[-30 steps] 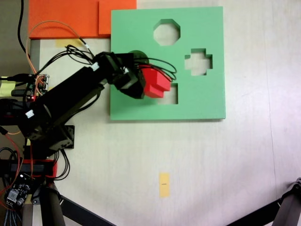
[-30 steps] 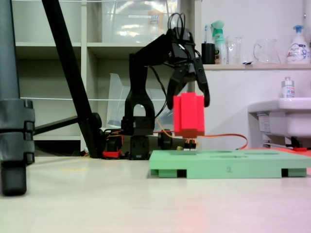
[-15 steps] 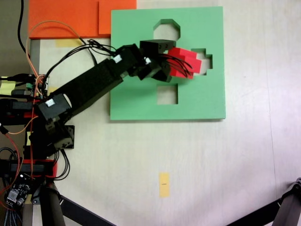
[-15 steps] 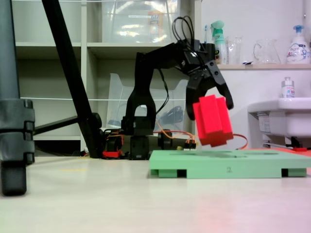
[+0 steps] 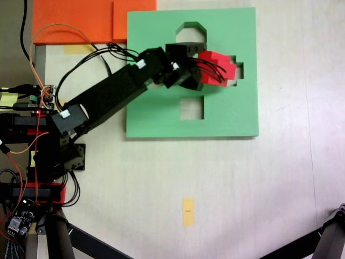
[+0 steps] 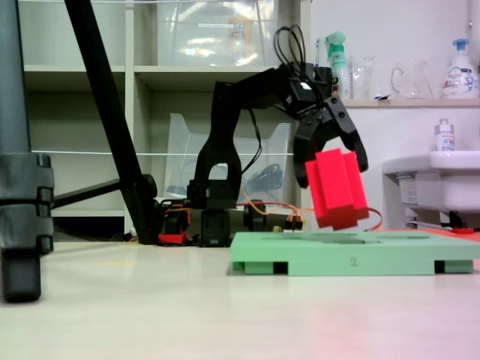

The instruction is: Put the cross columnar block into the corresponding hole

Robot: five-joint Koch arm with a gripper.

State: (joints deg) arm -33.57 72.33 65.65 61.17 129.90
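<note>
Red plus-section foam block (image 6: 335, 187), clamped in black gripper (image 6: 331, 156), tilted: level, then lower into green board's plus cutout (image 5: 237, 70).

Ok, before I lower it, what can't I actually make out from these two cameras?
- How the cross columnar block lines up with the corresponding hole: in the top-down fixed view the block and the end effector cover most of the cutout.
- The hole's outline in the low fixed view: the green board is seen edge-on.
- The round cutout: the arm crosses the board there.
- The block's underside: it is tilted and blurred.
</note>
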